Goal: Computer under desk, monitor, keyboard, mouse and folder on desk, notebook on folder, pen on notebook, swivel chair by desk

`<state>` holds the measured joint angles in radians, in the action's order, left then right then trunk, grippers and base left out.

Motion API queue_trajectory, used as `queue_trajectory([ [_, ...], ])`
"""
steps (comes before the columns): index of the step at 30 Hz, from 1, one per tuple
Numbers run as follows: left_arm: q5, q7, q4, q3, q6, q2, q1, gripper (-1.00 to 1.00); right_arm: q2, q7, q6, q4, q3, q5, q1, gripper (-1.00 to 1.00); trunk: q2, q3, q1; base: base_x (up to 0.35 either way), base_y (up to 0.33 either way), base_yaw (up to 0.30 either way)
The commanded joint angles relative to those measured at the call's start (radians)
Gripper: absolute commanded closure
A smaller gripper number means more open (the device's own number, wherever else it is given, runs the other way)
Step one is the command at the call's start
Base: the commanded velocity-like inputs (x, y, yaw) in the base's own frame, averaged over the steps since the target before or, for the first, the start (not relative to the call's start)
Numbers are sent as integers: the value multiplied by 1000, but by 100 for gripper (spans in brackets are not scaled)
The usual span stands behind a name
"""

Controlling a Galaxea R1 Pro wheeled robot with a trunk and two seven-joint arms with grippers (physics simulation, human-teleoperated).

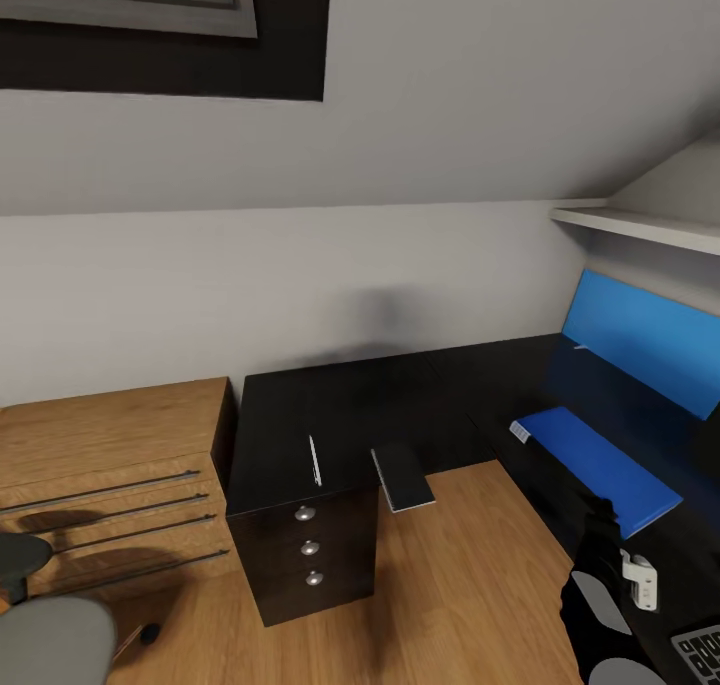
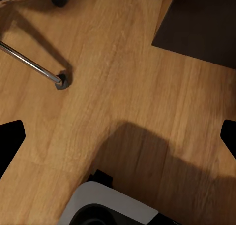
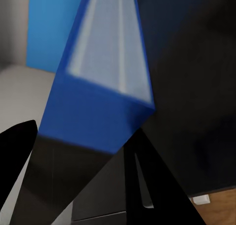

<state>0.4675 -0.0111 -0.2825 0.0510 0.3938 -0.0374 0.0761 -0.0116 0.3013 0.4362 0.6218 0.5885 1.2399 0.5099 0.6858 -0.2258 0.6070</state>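
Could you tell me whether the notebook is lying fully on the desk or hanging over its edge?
Hanging over: the notebook lies flat with its near end past the desk edge, above the floor.

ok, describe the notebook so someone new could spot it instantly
Start at the black L-shaped desk and find its drawer unit with round silver knobs. The notebook lies on the front edge just right of it, overhanging the floor. It is small and dark grey, unlike the thin pen beside it.

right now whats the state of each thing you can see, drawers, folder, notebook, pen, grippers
desk: all three drawers shut
folder: held by the right gripper over the desk, closed
notebook: flat on the desk's edge, part of it overhanging the floor
pen: lying on the desk beside the notebook
right gripper: closed on the folder, holding it
left gripper: open, empty, over the floor
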Motion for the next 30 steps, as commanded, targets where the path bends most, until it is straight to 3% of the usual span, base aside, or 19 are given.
queue_trajectory([
  [1, 0, -1, 0, 3, 2, 0, 1, -100, 0, 8, 0, -1, 0, 10, 1, 100, 1, -1, 0, 0, 0, 0],
  [12, 0, -1, 1, 3, 2, 1, 1, -100, -1, 6, 1, -19, 1, 10, 1, 100, 1, -1, 0, 104, 0, 0],
  [30, 0, -1, 2, 3, 2, 1, 1, -100, -1, 5, 0, -25, 2, 10, 1, 100, 1, -1, 0, 6, 0, 0],
])
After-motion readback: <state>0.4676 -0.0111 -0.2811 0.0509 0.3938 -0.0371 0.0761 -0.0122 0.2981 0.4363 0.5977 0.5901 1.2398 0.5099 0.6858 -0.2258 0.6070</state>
